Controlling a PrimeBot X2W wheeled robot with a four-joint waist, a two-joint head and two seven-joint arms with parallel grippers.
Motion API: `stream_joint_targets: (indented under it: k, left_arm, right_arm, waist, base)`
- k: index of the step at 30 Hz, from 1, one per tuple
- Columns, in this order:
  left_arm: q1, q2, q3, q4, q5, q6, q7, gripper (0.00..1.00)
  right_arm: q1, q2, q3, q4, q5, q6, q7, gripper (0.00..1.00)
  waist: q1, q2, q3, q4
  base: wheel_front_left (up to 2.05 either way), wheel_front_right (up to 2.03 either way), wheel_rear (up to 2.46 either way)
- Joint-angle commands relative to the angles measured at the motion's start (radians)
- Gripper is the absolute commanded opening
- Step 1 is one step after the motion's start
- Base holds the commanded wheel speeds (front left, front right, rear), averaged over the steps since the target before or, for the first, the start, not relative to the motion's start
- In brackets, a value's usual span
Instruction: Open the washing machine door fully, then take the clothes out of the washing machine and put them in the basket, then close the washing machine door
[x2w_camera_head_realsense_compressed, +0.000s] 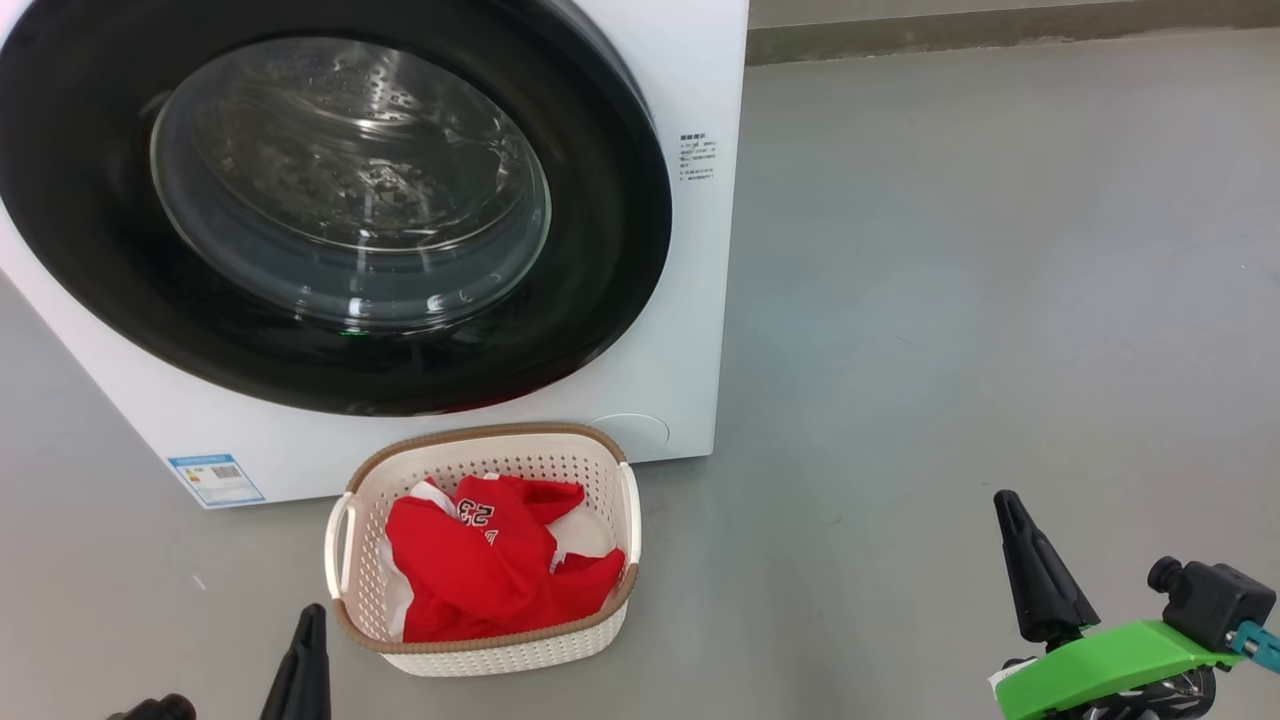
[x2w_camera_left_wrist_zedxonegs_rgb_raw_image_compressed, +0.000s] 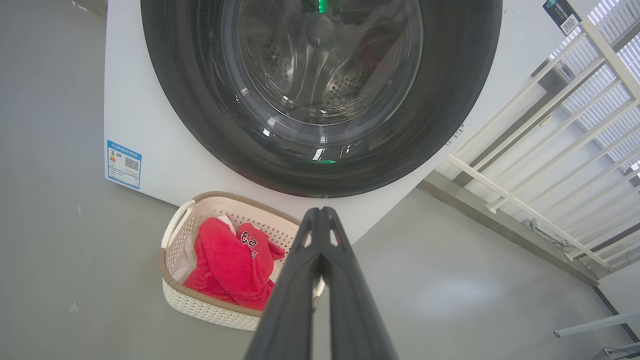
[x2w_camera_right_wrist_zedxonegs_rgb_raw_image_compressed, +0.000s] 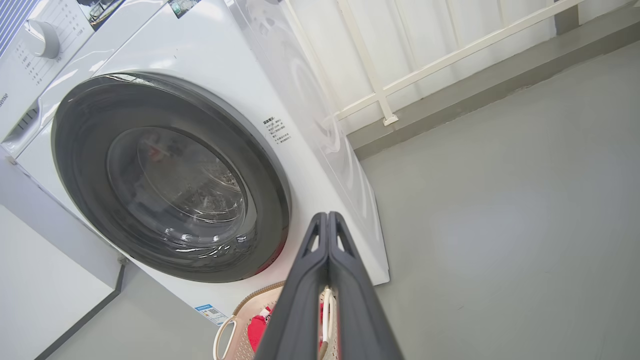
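Just right of the left gripper (x2w_camera_head_realsense_compressed: 314, 612), whose two dark fingers are pressed together on nothing, the basket (x2w_camera_head_realsense_compressed: 480, 436) stands on the grey floor (x2w_camera_head_realsense_compressed: 950, 300) with the clothes (x2w_camera_head_realsense_compressed: 480, 570) heaped inside it, red with a white number showing. Ahead of those fingertips, just beyond the basket, the washing machine door (x2w_camera_head_realsense_compressed: 620, 250) sits closed flat against the front of the washing machine (x2w_camera_head_realsense_compressed: 700, 350). Well off to the right, the right gripper (x2w_camera_head_realsense_compressed: 1003, 497) hovers over the floor, fingers likewise together and empty — the basket to its left, the door farther ahead and left.

washing machine door (x2w_camera_head_realsense_compressed: 330, 200): seemingly shut | clothes (x2w_camera_head_realsense_compressed: 480, 570): red, heaped in basket (x2w_camera_head_realsense_compressed: 500, 655)
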Motion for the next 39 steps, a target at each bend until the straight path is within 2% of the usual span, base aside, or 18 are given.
stream_joint_targets:
  k: [1,39]
  left_arm:
    - [-0.042,0.008,0.021,-0.017,-0.026,-0.013,0.004,0.00]
    - [-0.107,-0.007,0.067,0.054,-0.432,-0.083,0.101,0.00]
  right_arm:
    - [-0.052,-0.013,0.003,-0.021,0.030,-0.001,0.006,0.00]
    - [-0.080,-0.020,-0.038,0.006,0.459,-0.002,0.112,0.00]
  waist:
    - [-0.0001,0.0000,0.000,0.001]
    - [-0.0001,0.0000,0.002,0.026]
  base:
    - [0.00,0.00,0.00]
    - [0.00,0.00,0.00]
